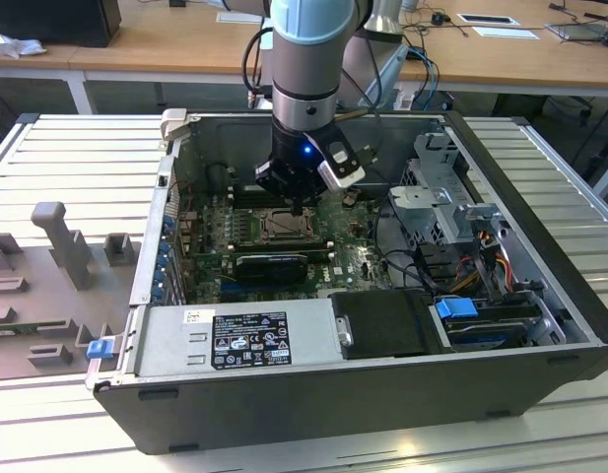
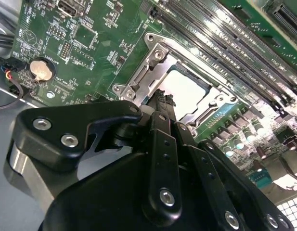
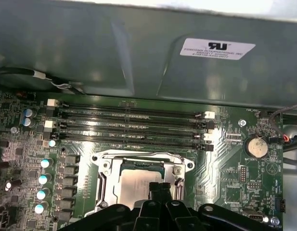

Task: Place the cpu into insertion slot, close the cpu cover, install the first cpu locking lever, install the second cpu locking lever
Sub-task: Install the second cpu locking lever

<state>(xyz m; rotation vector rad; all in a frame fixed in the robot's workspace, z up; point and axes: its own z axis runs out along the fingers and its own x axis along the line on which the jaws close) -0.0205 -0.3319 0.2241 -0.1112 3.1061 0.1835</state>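
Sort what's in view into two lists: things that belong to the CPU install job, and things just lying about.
Job in hand:
- cpu, seated in the socket
- insertion slot
- cpu cover, down around the chip
- pincer, right above the socket

Lying about:
- memory slots
- coin battery
- power-supply box
- blue-tabbed drive bay
- grey fixtures on the table outside the case
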